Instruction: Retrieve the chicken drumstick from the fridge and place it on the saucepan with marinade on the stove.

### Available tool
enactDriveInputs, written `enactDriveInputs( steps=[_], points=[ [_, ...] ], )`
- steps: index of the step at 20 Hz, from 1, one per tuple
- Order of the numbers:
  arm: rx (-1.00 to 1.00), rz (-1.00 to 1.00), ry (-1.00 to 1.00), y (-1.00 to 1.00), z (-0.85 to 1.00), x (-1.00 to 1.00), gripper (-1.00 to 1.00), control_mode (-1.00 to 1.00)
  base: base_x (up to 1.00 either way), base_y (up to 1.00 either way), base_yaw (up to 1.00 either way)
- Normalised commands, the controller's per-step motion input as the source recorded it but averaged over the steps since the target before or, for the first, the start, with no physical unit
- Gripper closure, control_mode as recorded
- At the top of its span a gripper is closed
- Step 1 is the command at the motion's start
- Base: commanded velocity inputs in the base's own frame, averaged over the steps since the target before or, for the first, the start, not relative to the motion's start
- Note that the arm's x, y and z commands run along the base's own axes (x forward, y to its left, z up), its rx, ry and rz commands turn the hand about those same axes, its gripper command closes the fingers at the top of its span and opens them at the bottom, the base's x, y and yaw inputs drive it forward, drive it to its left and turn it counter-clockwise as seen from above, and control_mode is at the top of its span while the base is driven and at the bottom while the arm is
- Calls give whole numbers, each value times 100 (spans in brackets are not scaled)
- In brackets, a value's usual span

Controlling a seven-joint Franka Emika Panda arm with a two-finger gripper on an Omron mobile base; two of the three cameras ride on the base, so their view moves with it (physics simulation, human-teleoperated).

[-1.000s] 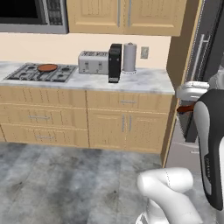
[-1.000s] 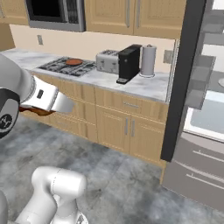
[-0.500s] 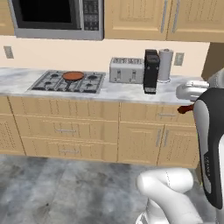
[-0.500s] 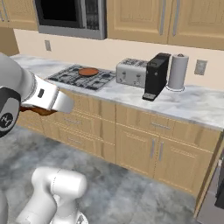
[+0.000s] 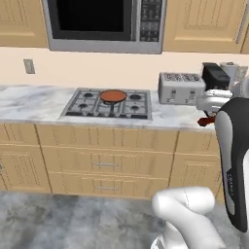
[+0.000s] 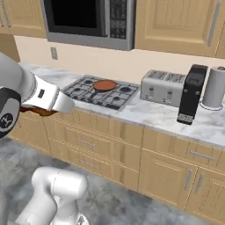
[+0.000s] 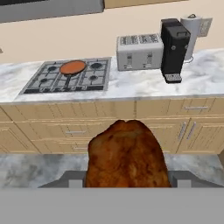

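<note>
Even, bright rendered light; soft faint shadows; no glare; slightly coarse, no edge distortion.

The bench is viewed from behind the arm, left and right, both base views looking forward and down. The stove and toaster are shared by all three. The hand view faces the bench from above and closer in.
</note>
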Motion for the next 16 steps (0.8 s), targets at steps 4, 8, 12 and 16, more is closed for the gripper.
enactDriveInputs(
  steps=[4,8,12,16],
  points=[
    [0,0,0,0,0,0,100,100,100,100,-10],
    [0,0,0,0,0,0,100,100,100,67,-17],
    [0,0,0,0,0,0,100,100,100,41,-12],
    [0,0,0,0,0,0,100,100,91,34,-14]
  ],
)
